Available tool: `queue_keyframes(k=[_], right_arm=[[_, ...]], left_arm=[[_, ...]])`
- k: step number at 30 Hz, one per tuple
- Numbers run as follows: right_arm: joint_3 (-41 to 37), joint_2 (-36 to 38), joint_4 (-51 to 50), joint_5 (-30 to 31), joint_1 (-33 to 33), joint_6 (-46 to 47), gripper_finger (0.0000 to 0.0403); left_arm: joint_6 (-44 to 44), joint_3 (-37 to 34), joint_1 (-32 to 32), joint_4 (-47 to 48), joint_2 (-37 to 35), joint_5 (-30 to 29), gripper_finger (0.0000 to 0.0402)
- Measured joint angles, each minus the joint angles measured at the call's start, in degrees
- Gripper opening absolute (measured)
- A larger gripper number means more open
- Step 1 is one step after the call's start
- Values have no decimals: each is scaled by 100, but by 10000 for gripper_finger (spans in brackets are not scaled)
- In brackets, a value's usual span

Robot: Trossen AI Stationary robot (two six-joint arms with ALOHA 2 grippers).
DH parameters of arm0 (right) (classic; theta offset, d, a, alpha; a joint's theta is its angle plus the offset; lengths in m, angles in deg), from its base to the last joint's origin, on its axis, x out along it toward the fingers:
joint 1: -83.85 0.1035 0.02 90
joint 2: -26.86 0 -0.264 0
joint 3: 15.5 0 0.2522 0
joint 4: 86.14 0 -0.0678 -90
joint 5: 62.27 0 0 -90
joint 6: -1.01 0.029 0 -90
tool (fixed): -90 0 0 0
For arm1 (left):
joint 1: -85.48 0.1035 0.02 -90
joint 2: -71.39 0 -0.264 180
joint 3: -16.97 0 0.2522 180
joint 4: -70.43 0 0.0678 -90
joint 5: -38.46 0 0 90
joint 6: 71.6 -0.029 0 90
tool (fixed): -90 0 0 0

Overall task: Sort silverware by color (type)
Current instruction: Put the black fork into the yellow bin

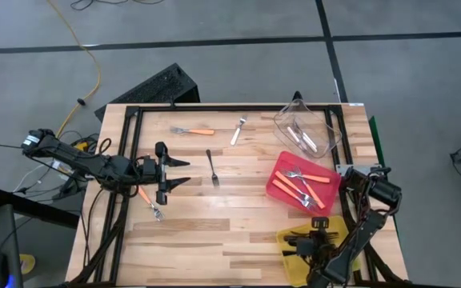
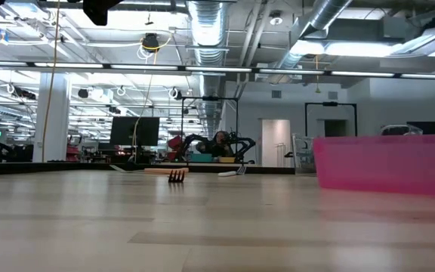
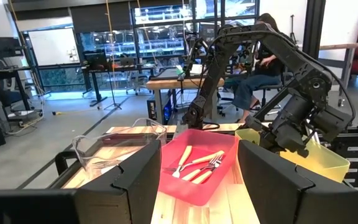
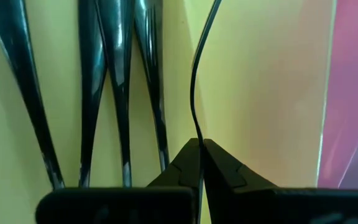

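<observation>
High view: sorting well advanced. Orange forks (image 1: 306,186) lying in red bin (image 1: 282,164); pale forks (image 1: 302,138) in clear bin (image 1: 282,122); black forks (image 4: 114,81) in yellow bin (image 1: 338,220). Left on table (image 1: 214,232): orange fork (image 1: 194,130), pale fork (image 1: 238,130), black fork (image 1: 212,167) mid-board, and second orange fork (image 1: 150,202) just beside left gripper (image 1: 184,172).

Left gripper raised, fingers part open, empty. Right gripper (image 4: 201,158) down inside yellow bin, clamped on thin black fork handle (image 4: 199,81).

Middle and near board open for travel. Bins crowded along right edge; rail framing far and left edges.
</observation>
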Motion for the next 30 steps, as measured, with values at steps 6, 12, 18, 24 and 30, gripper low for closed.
queue_keyframes(k=[6,12,18,24,30], right_arm=[[-1,0,9,-4,1,2,38],[-1,0,11,-7,1,4,41],[-3,0,8,-11,1,7,44],[-3,0,-28,-13,1,9,59],[-4,0,-33,-13,1,11,78]], left_arm=[[0,0,0,3,0,0,202],[0,0,0,3,0,0,202],[0,0,-2,2,0,0,202],[0,0,0,2,0,0,202],[0,0,0,2,0,0,202]])
